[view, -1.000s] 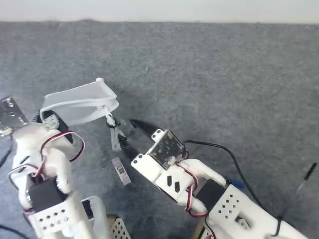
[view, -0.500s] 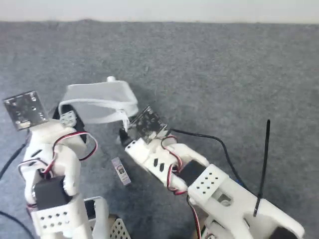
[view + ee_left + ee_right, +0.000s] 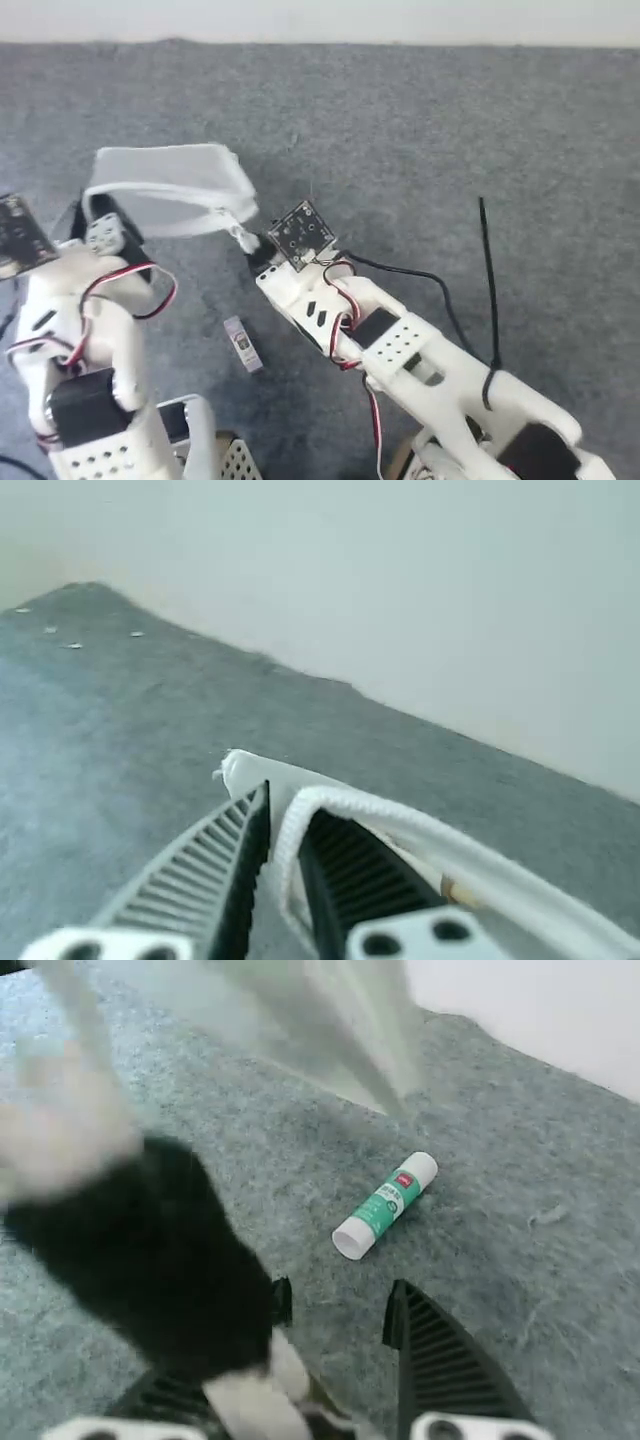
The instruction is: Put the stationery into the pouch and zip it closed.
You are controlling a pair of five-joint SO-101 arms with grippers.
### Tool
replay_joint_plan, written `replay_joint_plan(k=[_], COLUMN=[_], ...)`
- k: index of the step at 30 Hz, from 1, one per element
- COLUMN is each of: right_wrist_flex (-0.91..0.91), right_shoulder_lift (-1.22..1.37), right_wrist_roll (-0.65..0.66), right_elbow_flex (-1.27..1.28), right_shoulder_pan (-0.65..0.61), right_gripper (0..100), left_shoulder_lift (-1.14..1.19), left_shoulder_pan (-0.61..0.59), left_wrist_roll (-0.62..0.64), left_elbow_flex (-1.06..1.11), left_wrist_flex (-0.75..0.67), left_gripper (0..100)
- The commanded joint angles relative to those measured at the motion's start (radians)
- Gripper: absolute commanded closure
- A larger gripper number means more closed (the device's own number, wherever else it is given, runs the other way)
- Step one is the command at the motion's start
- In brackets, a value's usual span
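Nearest the arm bases, a small pale item (image 3: 243,344) lies flat on the grey mat (image 3: 450,130), between the two arms and touching neither. It is outside the pouch; its print is too small to read. Right gripper (image 3: 335,1305): the finger tips stand apart, with bare mat visible in the gap. A blurred black tab (image 3: 150,1260) with a white end crosses close in front of one finger and hides most of it. Cannot tell what the tab is fixed to, or whether the fingers touch it. In the high view this gripper sits at the pouch's near corner, its tips covered by the wrist camera board. A thin black strip (image 3: 488,270) stands up from the right arm, its lower end lost against the arm. Left gripper (image 3: 285,805): clenched on the pouch's thick white rim, which runs between the ribbed fingers (image 3: 215,880); the finger bases are cut off by the frame edge. The pouch (image 3: 170,185), white and translucent, is held up off the mat, its mouth turned toward the arms; contents not discernible. Beyond it the mat runs on to a pale wall (image 3: 320,20).
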Motion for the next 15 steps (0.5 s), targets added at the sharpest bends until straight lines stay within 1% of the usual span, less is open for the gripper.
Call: replay_joint_plan(k=[1, 5, 7, 9, 15], right_wrist_flex=[-0.018, 0.035, 0.039, 0.041, 0.044], right_shoulder_lift=[0.027, 0.122, 0.182, 0.242, 0.409], right_wrist_roll=[-0.011, -0.020, -0.064, -0.092, -0.095], right_elbow_flex=[-0.095, -0.183, -0.233, -0.288, -0.445], right_shoulder_pan=[0.015, 0.015, 0.015, 0.015, 0.010], right_gripper=[84.7, 84.7, 84.7, 84.6, 84.6], left_shoulder_lift=[-0.026, -0.026, -0.026, -0.026, -0.026], left_shoulder_pan=[-0.106, -0.226, -0.262, -0.284, -0.287], left_wrist_roll=[0.032, 0.051, 0.052, 0.052, 0.052], left_elbow_flex=[-0.076, -0.047, -0.025, -0.005, 0.005], left_wrist_flex=[0.003, 0.000, -0.015, -0.035, -0.041], left_gripper=[99, 99, 99, 99, 99])
